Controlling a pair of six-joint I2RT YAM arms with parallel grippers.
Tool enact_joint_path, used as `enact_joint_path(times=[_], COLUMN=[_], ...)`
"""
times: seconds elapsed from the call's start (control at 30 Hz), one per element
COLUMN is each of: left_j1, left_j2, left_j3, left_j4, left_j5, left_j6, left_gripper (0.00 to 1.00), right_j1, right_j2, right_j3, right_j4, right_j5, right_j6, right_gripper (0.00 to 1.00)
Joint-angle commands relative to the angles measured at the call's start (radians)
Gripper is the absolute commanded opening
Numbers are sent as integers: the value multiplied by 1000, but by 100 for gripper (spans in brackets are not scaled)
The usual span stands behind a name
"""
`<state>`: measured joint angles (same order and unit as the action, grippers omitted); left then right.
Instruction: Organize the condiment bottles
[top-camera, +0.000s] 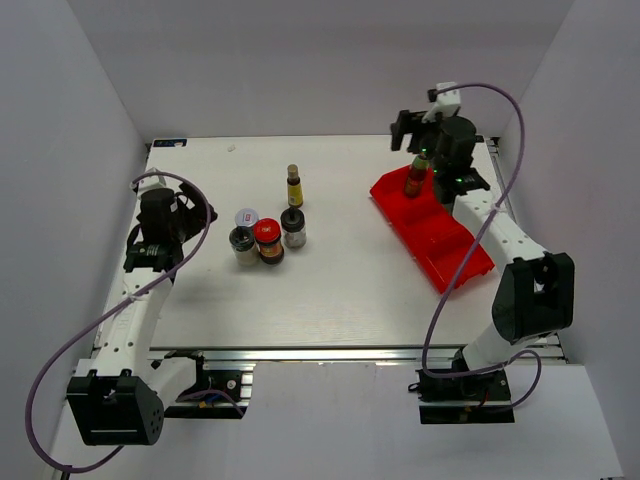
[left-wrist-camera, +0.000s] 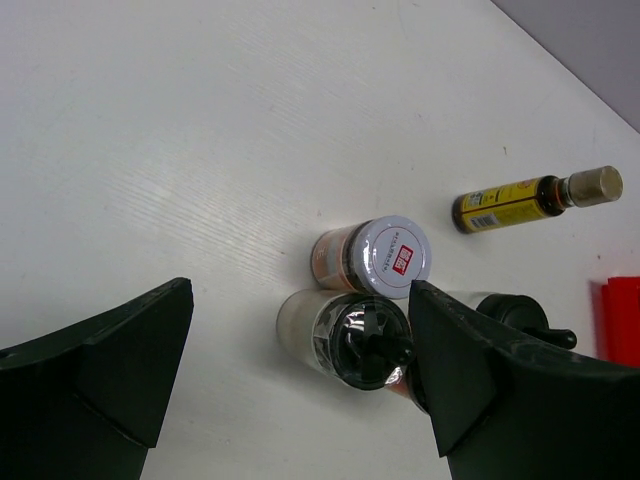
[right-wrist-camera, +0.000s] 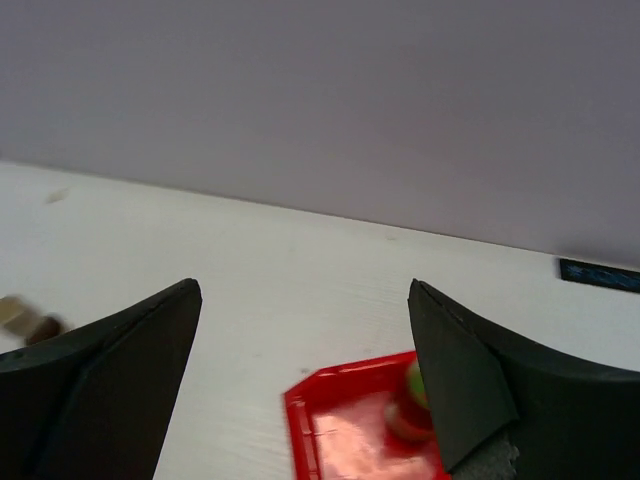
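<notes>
**Red bin** (top-camera: 455, 255): lies slantwise on the surface (top-camera: 340, 290), on the right arm's side.

**Inside the red bin:** one sauce bottle (top-camera: 415, 180) stands upright at the bin's far end.

**Right gripper** (right-wrist-camera: 302, 290): hangs over that far end of the red bin. Its fingers are spread wide with nothing between them. The bottle's cap shows below, partly hidden behind one finger.

**Outside the red bin:** five containers stand upright on the surface, well apart from the bin toward the left arm's side.
- The second sauce bottle (top-camera: 294, 186) stands alone at the back of the group.
- The white-lidded jar (top-camera: 246, 217), black-capped shaker (top-camera: 242, 243) and red-lidded jar (top-camera: 267, 240) form a tight cluster.
- The other black-capped shaker (top-camera: 293, 226) is the cluster member closest to the bin.

**Left gripper** (left-wrist-camera: 300, 290): sits on the side of this cluster away from the red bin. Its fingers are spread and it holds nothing.
</notes>
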<state>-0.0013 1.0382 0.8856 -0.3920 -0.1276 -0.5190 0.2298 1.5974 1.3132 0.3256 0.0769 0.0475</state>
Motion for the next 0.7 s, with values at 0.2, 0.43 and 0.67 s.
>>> enact_joint_path(times=[0.2,0.43,0.67], left_j1=[0,0,0], left_j2=[-61,-49,-55], left_j3=[-37,-69,-97], left_j4=[-25,8,41], left_j5=[-58,-43,-17], left_j6=[-78,-64,-50], left_gripper=[98,98,98], right_j1=[284,365,405], right_j2=[183,465,616], right_j3=[112,329,422], right_j4=[-74,-37,32], right_j5=[-166,-180,-194], right_j6=[-43,-2,0], right_gripper=[89,89,89])
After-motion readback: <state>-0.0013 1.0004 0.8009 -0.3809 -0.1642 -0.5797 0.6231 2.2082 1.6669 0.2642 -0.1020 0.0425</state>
